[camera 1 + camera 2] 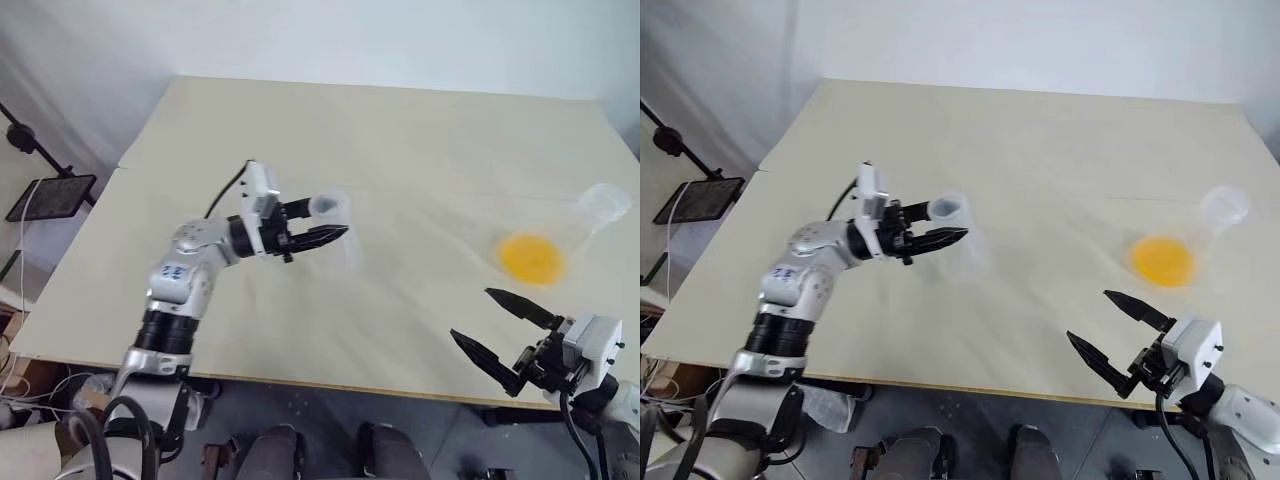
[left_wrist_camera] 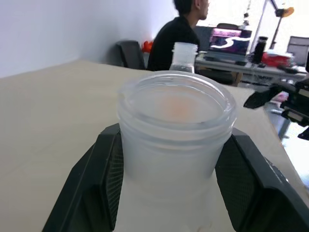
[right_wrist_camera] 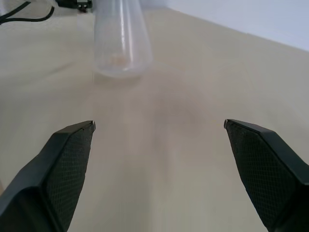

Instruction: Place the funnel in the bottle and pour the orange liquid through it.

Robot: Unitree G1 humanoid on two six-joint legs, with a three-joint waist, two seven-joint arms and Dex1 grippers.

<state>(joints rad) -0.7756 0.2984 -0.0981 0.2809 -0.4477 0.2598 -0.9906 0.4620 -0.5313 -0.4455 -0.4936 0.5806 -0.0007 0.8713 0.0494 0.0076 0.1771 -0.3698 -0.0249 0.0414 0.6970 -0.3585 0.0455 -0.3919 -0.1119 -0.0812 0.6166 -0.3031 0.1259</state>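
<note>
Pale and almost bare, the worktop point(image 1: 400, 130) carries little. Nearest, at its front right corner, the right claw point(image 1: 497, 330) hangs spread wide and empty, seemingly kept free for the clear flask of orange liquid point(image 1: 531, 257) standing just beyond it. Further in, toward mid-worktop, the left claw point(image 1: 322, 222) is clamped round the cloudy bottle point(image 2: 176, 130) at its neck, probably bringing it within pouring reach. I can't spot the funnel.

No legible text, labels, brands or nos. anywhere; no signs either.

Left gripper point(image 1: 322, 222) jaws clamped, right gripper point(image 1: 490, 322) jaws spread wide.
</note>
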